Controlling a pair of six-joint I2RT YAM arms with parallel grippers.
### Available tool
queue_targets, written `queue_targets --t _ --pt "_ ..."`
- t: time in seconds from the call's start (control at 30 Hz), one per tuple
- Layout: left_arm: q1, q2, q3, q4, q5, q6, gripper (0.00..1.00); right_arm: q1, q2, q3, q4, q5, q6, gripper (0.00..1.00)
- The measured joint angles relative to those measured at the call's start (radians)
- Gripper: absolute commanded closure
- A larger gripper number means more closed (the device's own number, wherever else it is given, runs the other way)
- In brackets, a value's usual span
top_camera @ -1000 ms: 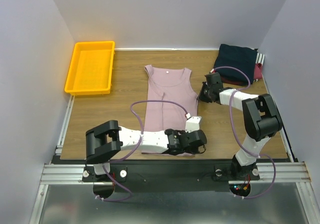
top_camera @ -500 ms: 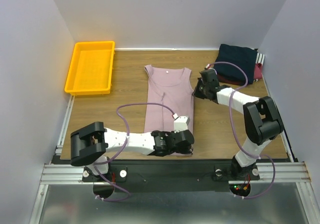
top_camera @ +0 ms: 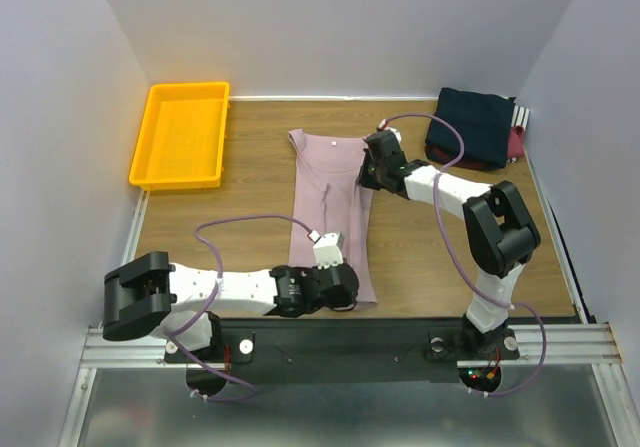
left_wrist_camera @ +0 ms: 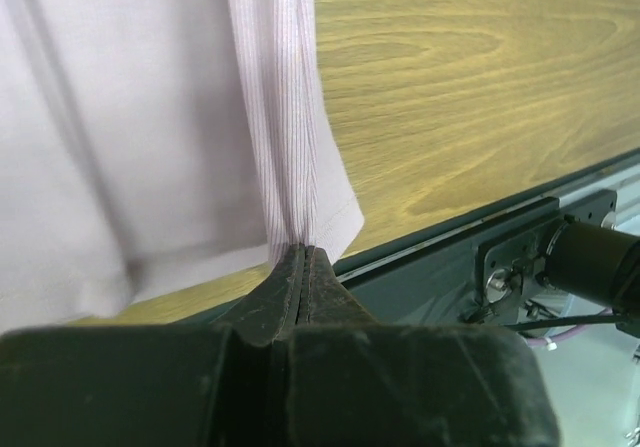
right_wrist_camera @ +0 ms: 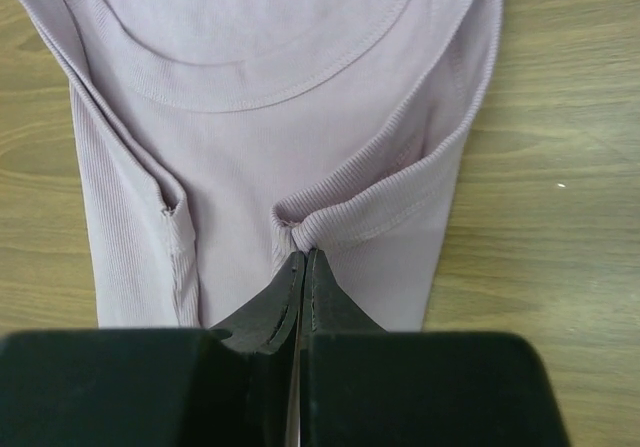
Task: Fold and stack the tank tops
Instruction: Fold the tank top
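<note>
A dusty pink tank top (top_camera: 325, 182) lies mid-bench (top_camera: 420, 257), neck toward 12 o'clock, its right edge doubled over toward the middle. The left tool (left_wrist_camera: 303, 255) is clenched on the hem at 6 o'clock. The right tool (right_wrist_camera: 300, 259) pinches the armhole edge at 1 o'clock. A folded navy tank top (top_camera: 472, 122) rests on a maroon one (top_camera: 516, 145) at 2 o'clock. A yellow tray (top_camera: 182, 132) sits at 10 o'clock.
</note>
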Motion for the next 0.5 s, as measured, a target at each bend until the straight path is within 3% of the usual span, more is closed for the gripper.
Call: queue_targets --t 0.5 --pt "0.0 -0.04 -0.074 -0.099 -0.019 -0.113 1.0 0.1 0.142 0.168 -0.054 0.052 0.019 1.0"
